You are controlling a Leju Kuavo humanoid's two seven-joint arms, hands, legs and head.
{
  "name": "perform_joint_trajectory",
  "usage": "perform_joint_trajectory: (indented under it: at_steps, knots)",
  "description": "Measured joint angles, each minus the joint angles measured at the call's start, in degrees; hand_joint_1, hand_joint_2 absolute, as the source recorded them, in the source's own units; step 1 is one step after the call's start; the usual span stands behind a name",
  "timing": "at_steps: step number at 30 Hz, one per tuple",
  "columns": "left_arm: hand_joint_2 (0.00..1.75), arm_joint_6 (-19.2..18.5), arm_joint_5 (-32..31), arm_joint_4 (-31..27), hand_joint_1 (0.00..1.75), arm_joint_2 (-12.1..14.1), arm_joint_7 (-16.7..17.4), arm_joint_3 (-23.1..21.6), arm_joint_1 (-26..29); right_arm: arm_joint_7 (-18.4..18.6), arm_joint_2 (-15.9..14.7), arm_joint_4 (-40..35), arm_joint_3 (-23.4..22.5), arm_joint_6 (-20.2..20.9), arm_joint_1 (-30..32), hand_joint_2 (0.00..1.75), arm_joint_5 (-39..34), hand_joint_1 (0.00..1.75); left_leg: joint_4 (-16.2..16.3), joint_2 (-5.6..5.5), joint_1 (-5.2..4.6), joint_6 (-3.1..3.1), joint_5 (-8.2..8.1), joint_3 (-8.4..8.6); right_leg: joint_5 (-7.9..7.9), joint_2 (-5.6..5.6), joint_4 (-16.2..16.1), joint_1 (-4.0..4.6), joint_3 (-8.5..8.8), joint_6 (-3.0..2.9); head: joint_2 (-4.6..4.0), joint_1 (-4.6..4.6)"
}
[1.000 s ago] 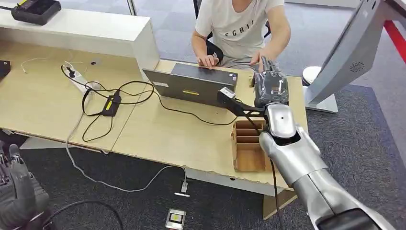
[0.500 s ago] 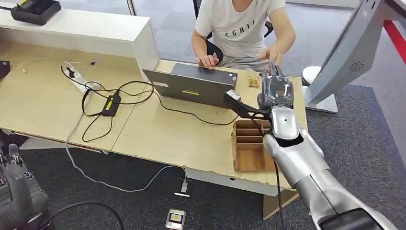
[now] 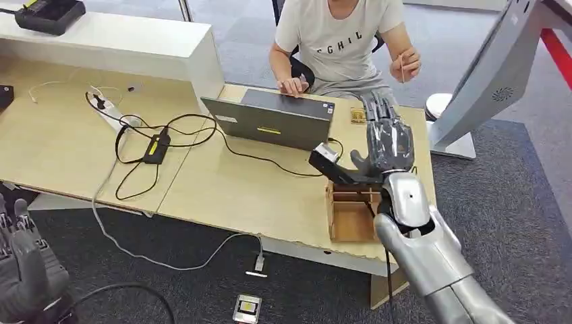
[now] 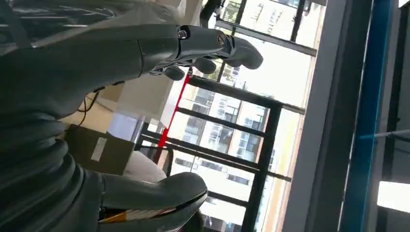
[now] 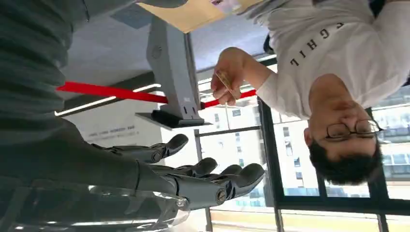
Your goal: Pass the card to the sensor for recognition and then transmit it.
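Person's hand pinches thin card, seemingly wooden; right hand empty.

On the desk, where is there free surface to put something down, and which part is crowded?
Free: the wood between the laptop and the desk's near edge, left of the wooden box. Crowded: the black cables left of the laptop, and the near right corner, where the right hand hovers over the box.
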Motion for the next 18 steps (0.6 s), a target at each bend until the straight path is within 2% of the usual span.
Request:
perform_joint_trajectory:
  at_steps: [2, 5, 11, 13, 16, 18]
  knots:
    - [1.75, -0.59, -0.92, -0.04, 0.0, -0.09, 0.0, 0.29, 0.48, -0.64, -1.59, -6.2, -0.57, -0.72, 3.89, 1.75, -0.79, 0.0, 0.0, 0.01, -0.01, 0.01, -0.03, 0.01, -0.01, 0.01, -0.01, 0.0, -0.02, 0.0, 0.0, 0.0]
    - [1.75, -0.74, -3.15, -0.52, 0.0, -0.41, 0.0, 0.66, 1.17, -1.49, -3.99, -16.3, -2.03, -5.42, 11.39, 1.75, -3.56, 0.0, 0.0, -0.01, -0.01, 0.03, -0.06, 0.01, -0.07, 0.0, -0.03, -0.01, 0.02, 0.03, 0.0, 0.04]
    - [1.75, -1.68, -3.41, -0.7, 0.0, -0.68, 0.0, 1.11, 1.45, -3.69, -8.1, -32.34, -4.63, -10.57, 21.92, 1.75, -8.06, 0.0, -0.02, 0.01, 0.0, 0.02, -0.1, 0.05, -0.1, -0.02, -0.04, -0.01, 0.1, 0.02, 0.0, 0.04]
    - [1.75, -2.19, -3.12, -0.72, 0.0, -0.68, 0.0, 1.36, 1.7, -4.83, -9.2, -36.93, -5.18, -13.65, 25.97, 1.75, -9.09, 0.0, -0.03, -0.02, 0.0, 0.02, -0.1, 0.03, -0.12, -0.06, -0.05, -0.01, 0.1, 0.02, 0.0, 0.02]
    - [1.75, -2.43, -2.91, -0.7, 0.0, -0.66, 0.0, 1.6, 1.43, -7.29, -9.77, -41.4, -6.03, -21.98, 32.12, 1.75, -12.8, 0.0, -0.04, 0.02, 0.0, 0.02, -0.2, 0.08, -0.16, 0.0, -0.05, 0.0, 0.14, -0.01, 0.0, 0.04]
    - [1.75, -2.39, -2.88, -0.7, 0.0, -0.63, 0.0, 1.64, 1.46, -10.32, -9.72, -43.76, -6.79, -23.85, 35.66, 1.75, -15.8, 0.0, -0.05, 0.03, 0.0, 0.02, -0.2, 0.07, -0.16, 0.01, -0.05, 0.0, 0.12, -0.02, 0.0, 0.0]
